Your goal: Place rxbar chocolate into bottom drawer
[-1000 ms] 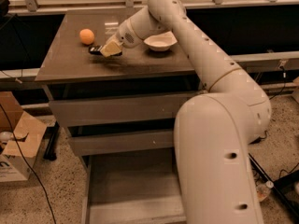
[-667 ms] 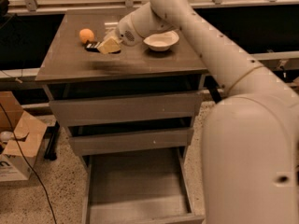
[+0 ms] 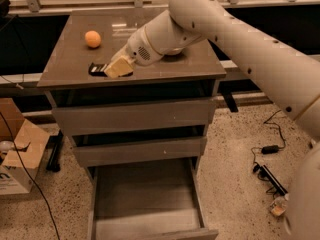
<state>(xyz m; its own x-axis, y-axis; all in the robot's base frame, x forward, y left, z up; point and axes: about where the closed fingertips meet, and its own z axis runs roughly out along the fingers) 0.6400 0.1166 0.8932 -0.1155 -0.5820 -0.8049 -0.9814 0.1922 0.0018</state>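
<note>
The rxbar chocolate (image 3: 97, 69), a small black bar, is at the front left of the cabinet top (image 3: 165, 68). My gripper (image 3: 118, 67) is at its right end, with its tan fingers closed on it, and the bar sticks out to the left. The bar hangs above the top. The bottom drawer (image 3: 145, 204) is pulled open below, and its flat grey floor is bare. The two drawers above it are shut.
An orange fruit (image 3: 92, 38) lies at the back left of the cabinet top. My arm (image 3: 235, 34) reaches in from the right across the top. A cardboard box (image 3: 20, 159) stands on the floor to the left, and cables (image 3: 267, 159) lie to the right.
The gripper and the black bar have moved together from near the orange toward the front edge of the cabinet top. The orange has not moved.
</note>
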